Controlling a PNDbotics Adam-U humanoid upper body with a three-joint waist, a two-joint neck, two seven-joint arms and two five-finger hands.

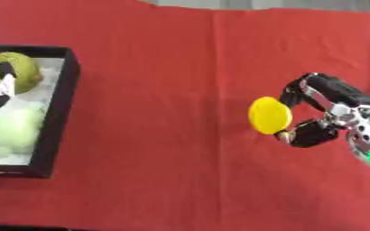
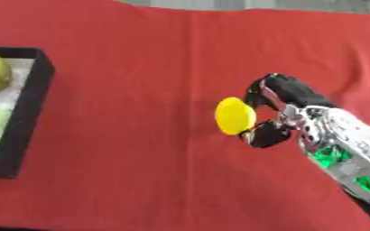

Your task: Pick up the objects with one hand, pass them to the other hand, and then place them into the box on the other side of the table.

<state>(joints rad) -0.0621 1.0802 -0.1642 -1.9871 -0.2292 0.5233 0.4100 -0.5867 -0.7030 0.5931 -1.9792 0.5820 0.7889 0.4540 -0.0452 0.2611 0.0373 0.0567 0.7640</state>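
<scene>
My right hand [image 1: 334, 106] is at the right side of the table, its fingers and thumb curled round a yellow, lemon-like object [image 1: 269, 115] that it holds out to the left above the red cloth. A black box [image 1: 62, 103] with a white lining stands at the left edge. In it lie an olive-green fruit [image 1: 20, 70] and a pale green round object [image 1: 14, 128]. Part of my left hand [image 1: 0, 88] shows at the left edge over the box, with a dark finger across the olive-green fruit; most of this hand is cut off.
A red cloth [image 1: 164, 135] covers the whole table between the box and my right hand. The far edge of the table runs along the top of the view.
</scene>
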